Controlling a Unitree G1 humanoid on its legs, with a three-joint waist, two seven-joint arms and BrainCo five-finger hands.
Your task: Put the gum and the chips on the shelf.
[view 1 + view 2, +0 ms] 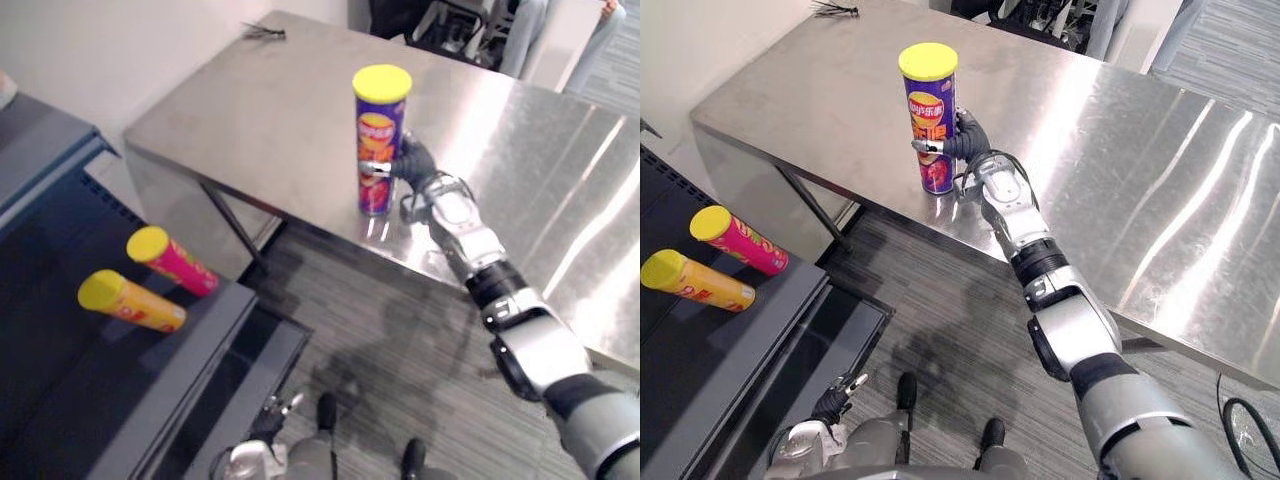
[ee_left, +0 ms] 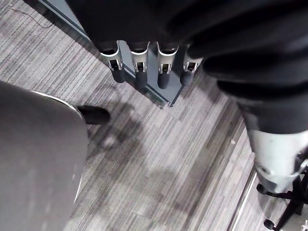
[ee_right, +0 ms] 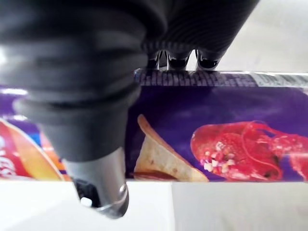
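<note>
On the far left, the dark shelf (image 1: 60,400) has two yellow-lidded cans standing upright on top. The orange can (image 1: 132,302) is nearer to me and the pink can (image 1: 172,260) is just beyond it, and the two are a little apart. My left hand (image 2: 138,72) hangs low beside the shelf's near corner, above the striped floor, with its fingers straight and relaxed and nothing in them.

To the right is the steel table (image 1: 270,110). The purple chips can (image 1: 379,140) stands upright close to the table's near edge. My right arm reaches out long from the lower right, angled up and leftward. My right hand (image 1: 968,140) meets the can's right side at mid-height. Its fingers (image 1: 925,147) curl round the front and the thumb is on the other side, so it grips the can firmly.
</note>
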